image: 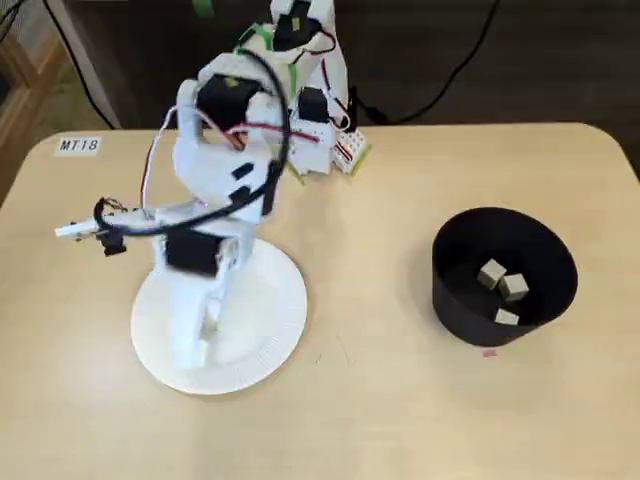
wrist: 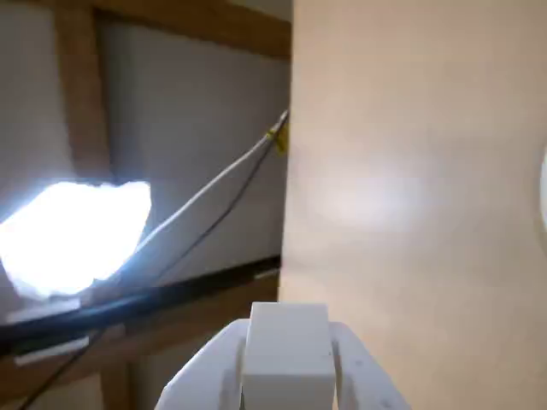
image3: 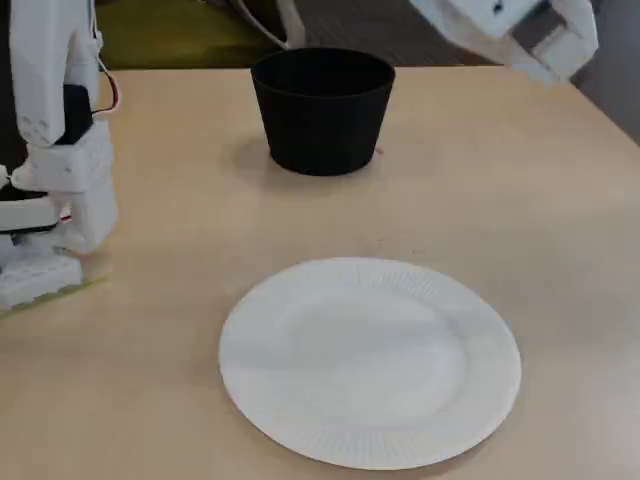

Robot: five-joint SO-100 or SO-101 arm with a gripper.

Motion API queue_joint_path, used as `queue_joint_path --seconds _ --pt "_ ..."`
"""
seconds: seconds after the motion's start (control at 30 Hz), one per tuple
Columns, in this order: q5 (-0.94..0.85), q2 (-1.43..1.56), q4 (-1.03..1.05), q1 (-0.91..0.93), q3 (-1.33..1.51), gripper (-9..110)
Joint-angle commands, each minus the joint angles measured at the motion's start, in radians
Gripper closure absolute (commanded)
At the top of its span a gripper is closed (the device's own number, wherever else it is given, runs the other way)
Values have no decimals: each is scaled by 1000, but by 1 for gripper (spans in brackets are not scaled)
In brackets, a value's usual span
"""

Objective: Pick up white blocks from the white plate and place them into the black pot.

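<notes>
The white plate (image: 272, 300) (image3: 370, 360) lies at the left of a fixed view, and its surface is bare. My gripper (image: 205, 335) (image3: 540, 40) hangs well above it, tilted well to the side. In the wrist view the gripper (wrist: 286, 359) looks shut on a small white block (wrist: 287, 342) wedged between its fingers; a pale beige patch shows there in a fixed view. The black pot (image: 455, 305) (image3: 320, 110) stands apart on the table, with three white blocks (image: 491, 272) on its floor. A sliver of the plate's rim (wrist: 544, 196) shows at the wrist view's right edge.
The arm's base (image: 320, 110) (image3: 50, 150) stands at the back edge of the table with red and black wires around it. A label reading MT18 (image: 78, 145) sits at a table corner. The table edge (wrist: 286, 213) and floor cables show in the wrist view.
</notes>
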Motion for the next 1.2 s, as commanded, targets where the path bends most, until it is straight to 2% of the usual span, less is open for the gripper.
queue_joint_path --seconds 0.0,0.33,0.57,0.9,1.17 --pt "-78 149 11 -129 -46 104" --pt "-38 264 216 -554 -38 104" --pt "74 222 313 -744 123 104" --pt "97 179 287 -822 368 104" --pt "55 89 259 -827 377 104"
